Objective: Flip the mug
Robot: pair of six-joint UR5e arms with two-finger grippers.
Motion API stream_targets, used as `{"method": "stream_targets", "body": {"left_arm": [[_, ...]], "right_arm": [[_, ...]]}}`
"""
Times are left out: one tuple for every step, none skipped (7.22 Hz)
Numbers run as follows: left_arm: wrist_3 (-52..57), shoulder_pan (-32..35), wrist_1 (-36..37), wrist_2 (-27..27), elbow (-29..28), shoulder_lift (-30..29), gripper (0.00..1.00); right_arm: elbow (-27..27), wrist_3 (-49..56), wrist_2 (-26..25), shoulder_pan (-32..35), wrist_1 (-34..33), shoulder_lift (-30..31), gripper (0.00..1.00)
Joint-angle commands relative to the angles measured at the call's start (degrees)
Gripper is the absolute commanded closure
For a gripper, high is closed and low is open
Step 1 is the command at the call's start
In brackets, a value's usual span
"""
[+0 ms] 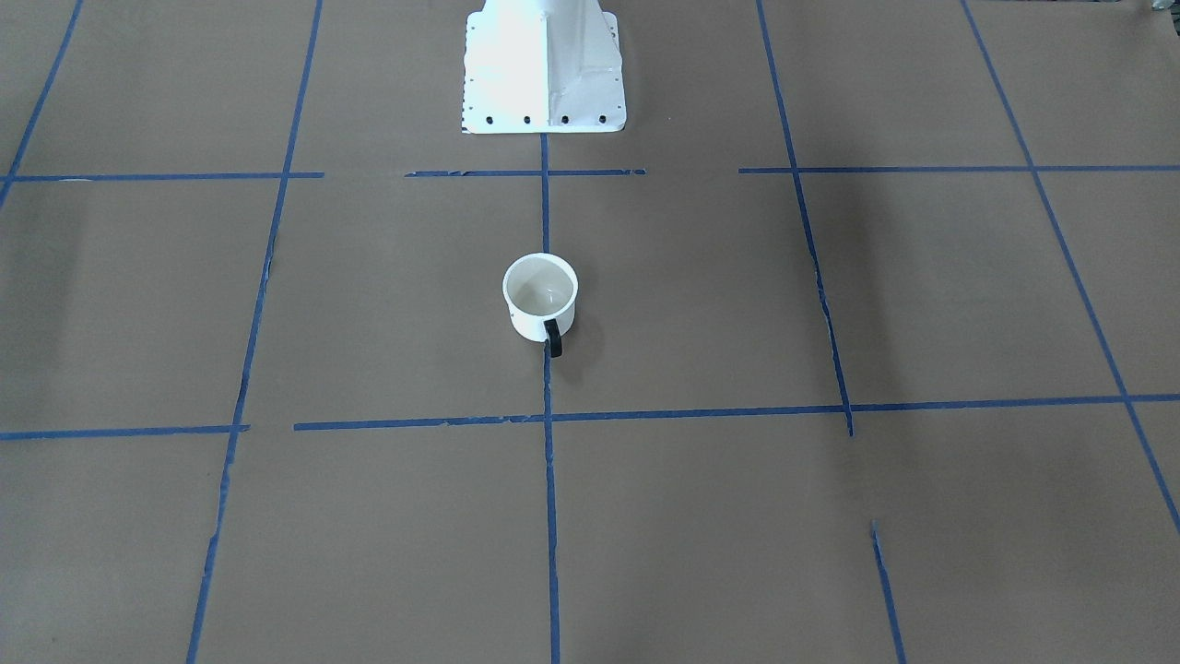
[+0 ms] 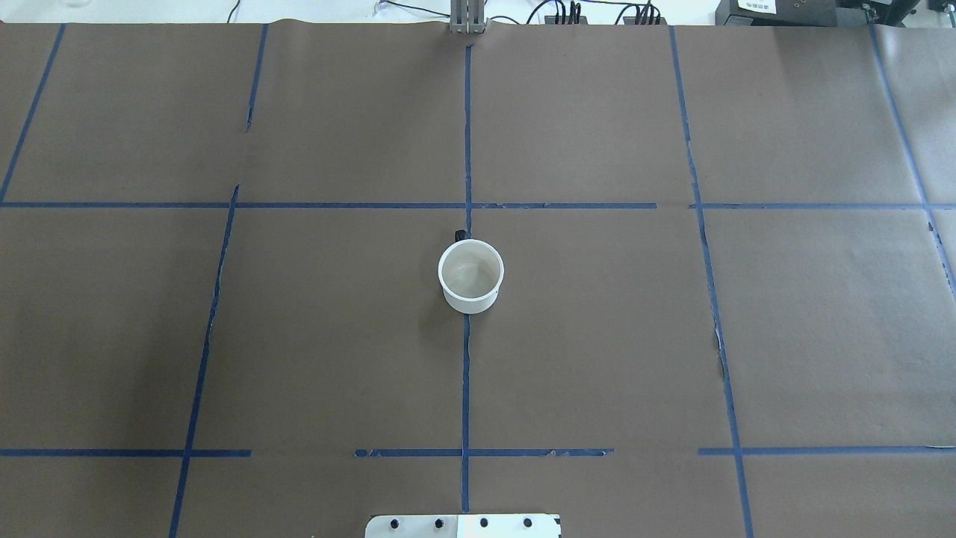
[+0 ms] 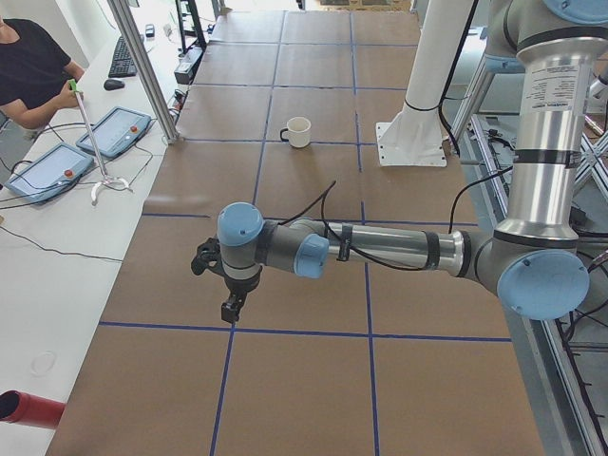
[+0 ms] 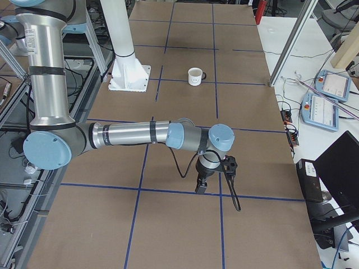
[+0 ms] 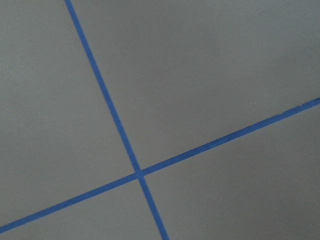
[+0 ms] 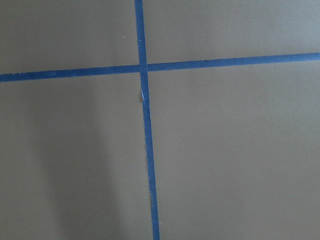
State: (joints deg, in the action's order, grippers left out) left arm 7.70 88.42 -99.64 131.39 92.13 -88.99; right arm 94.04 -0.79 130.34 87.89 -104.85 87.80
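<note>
The mug (image 1: pixel 540 300) stands upright, mouth up, on the paper-covered worktop (image 1: pixel 922 295), on a blue tape line (image 1: pixel 550 480). Its black handle (image 1: pixel 553 339) is turned away from the robot base (image 1: pixel 544 74). The mug lies between the two sets of jaws, well apart from both. The left jaws, on the left arm (image 3: pixel 380 249), hang above a tape crossing (image 5: pixel 139 173). The right jaws, on the right arm (image 4: pixel 129 134), hang above another tape crossing (image 6: pixel 142 67). It cannot be told whether either set is spread or pressed together.
</note>
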Motion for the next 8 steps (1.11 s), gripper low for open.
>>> {"method": "stream_targets", "body": {"left_arm": [[0.0,2.3,0.1,0.4,0.9,3.5,0.00],[0.0,2.9,1.5,0.5,1.1,3.5,0.00],[0.0,3.2,5.0,0.4,2.6,3.0,0.00],[0.0,3.3,9.2,0.4,3.5,2.8,0.00],[0.0,3.3,12.8,0.5,3.8,2.4,0.00],[-0.3,3.3,14.3,2.4,3.6,2.4,0.00],[-0.8,3.3,14.4,5.3,3.1,2.4,0.00],[-1.1,3.3,14.4,6.4,2.8,2.4,0.00]], "right_arm": [[0.0,0.0,0.0,0.0,0.0,0.0,0.00],[0.0,0.0,0.0,0.0,0.0,0.0,0.00],[0.0,0.0,0.0,0.0,0.0,0.0,0.00],[0.1,0.0,0.0,0.0,0.0,0.0,0.00],[0.0,0.0,0.0,0.0,0.0,0.0,0.00],[0.0,0.0,0.0,0.0,0.0,0.0,0.00],[0.0,0.0,0.0,0.0,0.0,0.0,0.00],[0.0,0.0,0.0,0.0,0.0,0.0,0.00]]}}
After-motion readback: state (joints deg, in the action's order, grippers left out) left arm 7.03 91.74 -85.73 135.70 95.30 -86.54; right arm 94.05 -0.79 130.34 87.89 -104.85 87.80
